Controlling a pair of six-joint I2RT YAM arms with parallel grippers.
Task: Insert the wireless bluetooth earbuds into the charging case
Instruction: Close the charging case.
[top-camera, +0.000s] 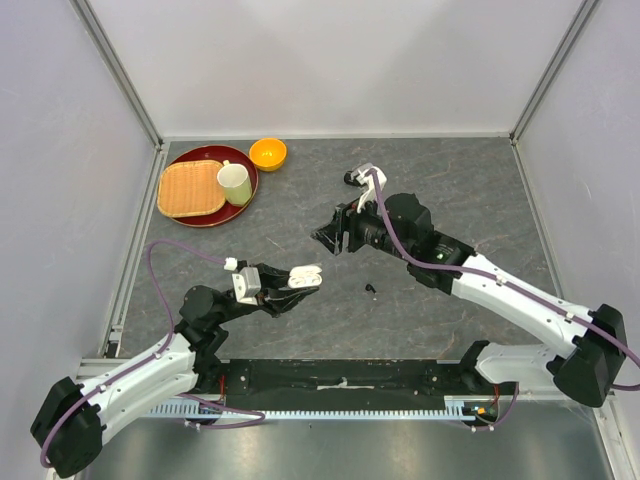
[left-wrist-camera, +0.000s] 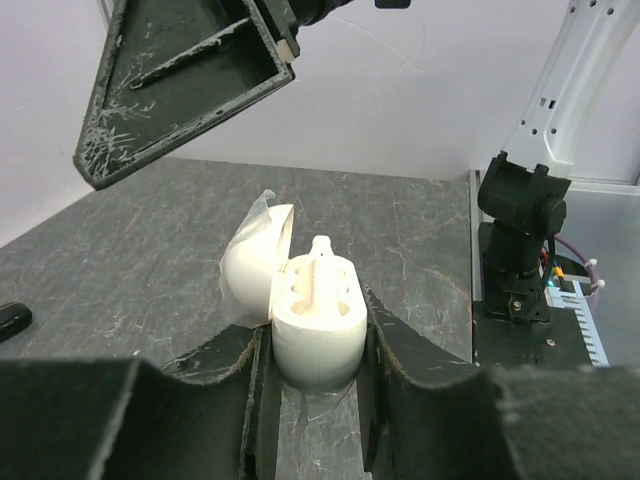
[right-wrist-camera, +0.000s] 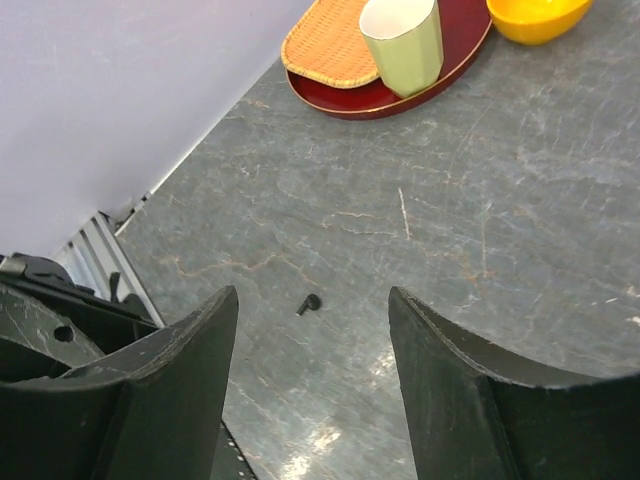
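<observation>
My left gripper (top-camera: 300, 277) is shut on the base of an open white charging case (top-camera: 306, 273) and holds it above the table. In the left wrist view the case (left-wrist-camera: 318, 345) sits between the fingers of the left gripper (left-wrist-camera: 312, 325), its lid (left-wrist-camera: 252, 268) hinged open to the left. No earbud stands in it. My right gripper (top-camera: 336, 236) is open and empty, up and to the right of the case. A black earbud (top-camera: 371, 289) lies on the table; in the right wrist view it (right-wrist-camera: 309, 303) lies far below the right gripper (right-wrist-camera: 313, 296).
A red tray (top-camera: 205, 215) at the back left holds a wicker mat (top-camera: 190, 188) and a pale green cup (top-camera: 235, 184). An orange bowl (top-camera: 267, 153) stands beside it. A dark rounded object (left-wrist-camera: 10, 320) lies at the left edge of the left wrist view.
</observation>
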